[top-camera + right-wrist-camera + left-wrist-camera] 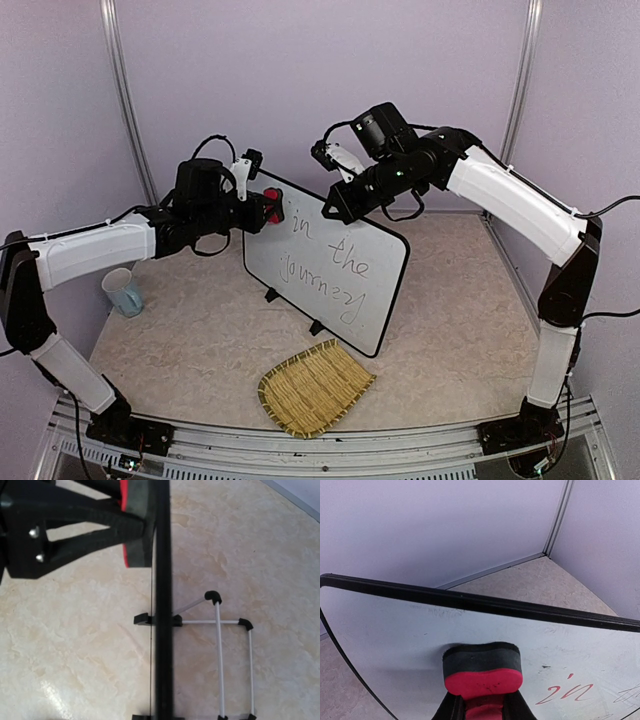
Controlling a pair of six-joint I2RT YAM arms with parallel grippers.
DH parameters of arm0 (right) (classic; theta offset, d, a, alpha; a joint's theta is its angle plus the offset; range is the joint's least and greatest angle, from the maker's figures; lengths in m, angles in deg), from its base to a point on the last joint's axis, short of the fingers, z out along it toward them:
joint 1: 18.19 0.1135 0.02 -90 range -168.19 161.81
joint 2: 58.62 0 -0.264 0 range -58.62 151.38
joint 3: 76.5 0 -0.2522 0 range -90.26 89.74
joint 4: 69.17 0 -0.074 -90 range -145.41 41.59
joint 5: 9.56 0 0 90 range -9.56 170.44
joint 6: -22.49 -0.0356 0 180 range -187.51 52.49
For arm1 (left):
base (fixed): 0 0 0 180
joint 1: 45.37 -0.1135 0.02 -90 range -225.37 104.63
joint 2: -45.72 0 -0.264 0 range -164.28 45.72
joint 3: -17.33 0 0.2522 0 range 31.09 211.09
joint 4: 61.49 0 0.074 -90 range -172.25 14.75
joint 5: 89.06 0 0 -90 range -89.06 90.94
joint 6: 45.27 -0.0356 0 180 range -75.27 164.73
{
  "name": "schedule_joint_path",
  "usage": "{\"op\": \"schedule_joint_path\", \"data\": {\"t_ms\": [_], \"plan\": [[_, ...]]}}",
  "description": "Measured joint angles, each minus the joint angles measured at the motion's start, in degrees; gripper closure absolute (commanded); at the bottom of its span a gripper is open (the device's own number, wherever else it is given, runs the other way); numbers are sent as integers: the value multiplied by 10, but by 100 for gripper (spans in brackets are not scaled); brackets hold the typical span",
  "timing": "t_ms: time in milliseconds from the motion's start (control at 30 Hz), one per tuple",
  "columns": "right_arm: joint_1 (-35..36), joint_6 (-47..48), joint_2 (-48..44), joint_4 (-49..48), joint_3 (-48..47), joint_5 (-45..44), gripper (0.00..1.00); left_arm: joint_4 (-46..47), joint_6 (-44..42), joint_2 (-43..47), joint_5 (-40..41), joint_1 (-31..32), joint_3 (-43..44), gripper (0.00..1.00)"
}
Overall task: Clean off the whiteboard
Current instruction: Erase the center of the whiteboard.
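Observation:
The whiteboard (330, 275) stands upright on two small black feet mid-table, with dark "in the journey" handwriting on its face. My left gripper (262, 210) is shut on a red and black eraser (272, 208) pressed against the board's top left corner. In the left wrist view the eraser (482, 672) sits on the white face (395, 630), left of a red "in". My right gripper (335, 207) is at the board's top rim; its fingers do not show in its wrist view, which looks down along the rim (162, 580) and shows the eraser (131, 540).
A woven straw mat (315, 387) lies in front of the board near the table's front edge. A pale blue cup (123, 292) stands at the left. A white wire stand (220, 655) props the board from behind. Purple walls close off the back and sides.

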Motion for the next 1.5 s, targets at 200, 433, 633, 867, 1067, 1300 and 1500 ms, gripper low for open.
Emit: {"op": "schedule_joint_path", "data": {"t_ms": [200, 433, 633, 867, 1067, 1300, 1500], "plan": [[0, 0, 0, 0, 0, 0, 100, -6, 3, -1, 7, 3, -3, 84], [0, 0, 0, 0, 0, -1, 100, -8, 8, -7, 9, 4, -21, 84], [0, -5, 0, 0, 0, -5, 100, -8, 17, -24, 9, 5, -47, 84], [0, -10, 0, 1, 0, -8, 100, -5, 21, -41, 9, 6, -69, 84], [0, -9, 0, 1, 0, -8, 100, -5, 21, -38, 8, 6, -69, 84], [0, -3, 0, 0, 0, -2, 100, -9, 21, -17, -4, 6, -57, 84], [0, -3, 0, 0, 0, -2, 100, -13, 18, -8, -14, 7, -8, 84]]}}
